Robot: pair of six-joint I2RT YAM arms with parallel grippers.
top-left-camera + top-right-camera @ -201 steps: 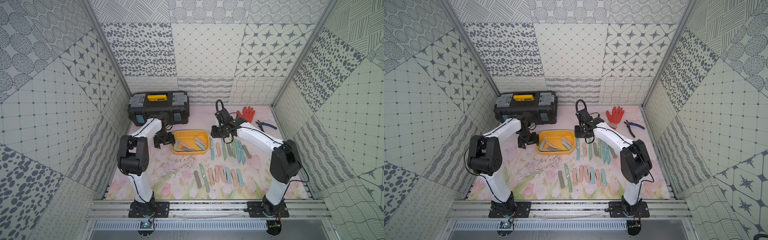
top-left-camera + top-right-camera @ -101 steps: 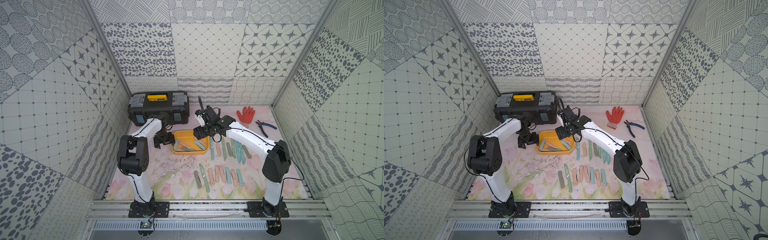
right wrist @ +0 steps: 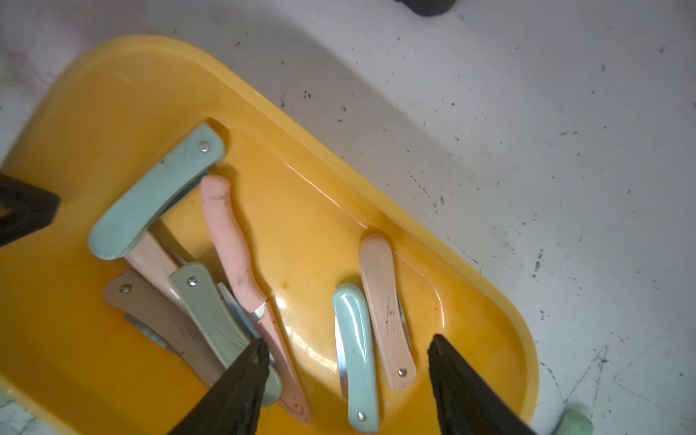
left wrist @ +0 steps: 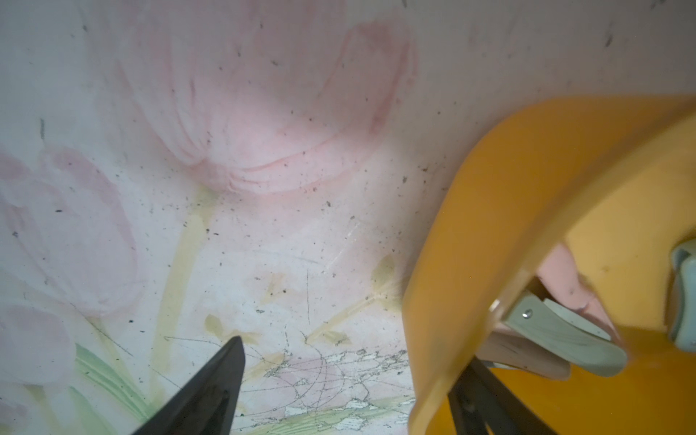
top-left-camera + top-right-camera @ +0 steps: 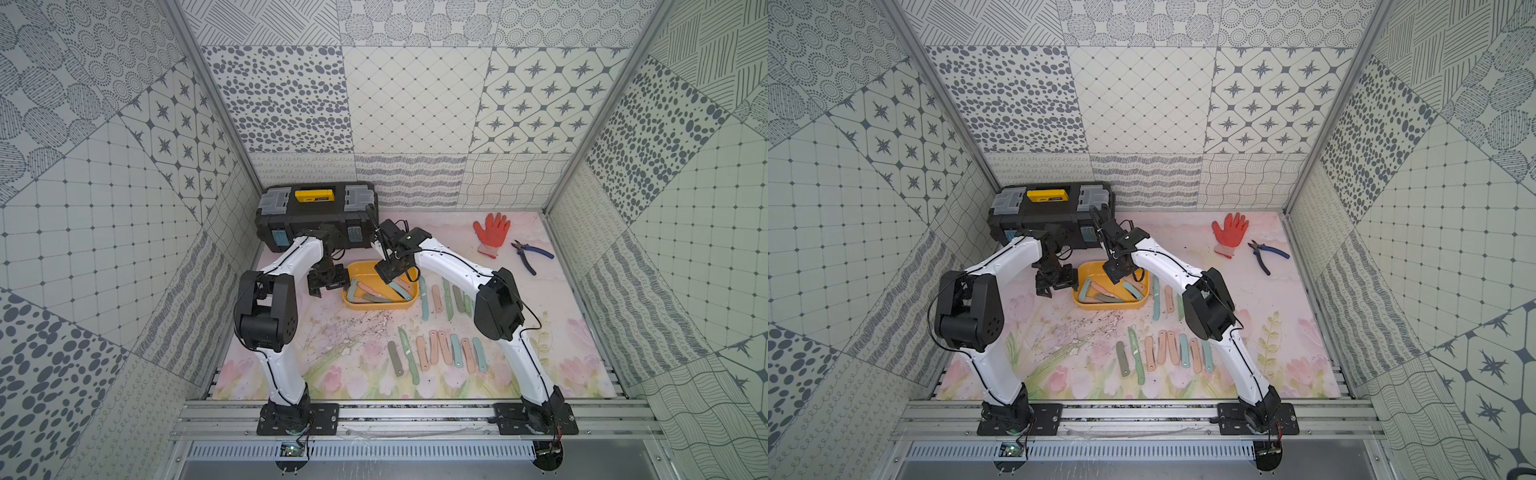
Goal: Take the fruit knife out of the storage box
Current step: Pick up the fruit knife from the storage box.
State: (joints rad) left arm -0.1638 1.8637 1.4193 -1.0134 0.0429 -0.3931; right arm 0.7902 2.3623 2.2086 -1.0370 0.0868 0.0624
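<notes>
Both pairs apart: right fingers [image 3: 241,380] over pastel folding knives [image 3: 154,196] in shallow yellow plastic tub [image 3: 113,94], left fingers [image 4: 211,380] straddling its wall.

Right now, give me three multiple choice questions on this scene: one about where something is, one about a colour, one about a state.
1. Where is the right gripper?
A. Over the black toolbox.
B. Over the yellow storage box.
C. Over the glove.

2. What colour are the handles of the pliers?
A. Pink.
B. Yellow.
C. Blue.

3. How does the right gripper stand?
A. Open, holding nothing.
B. Shut on a knife.
C. Shut on the box's rim.

Answers: 1 B, its wrist view looks down into the box. 2 C, both top views show blue handles. 3 A, its jaws stand apart above a mint folding knife and a peach folding knife.
</notes>
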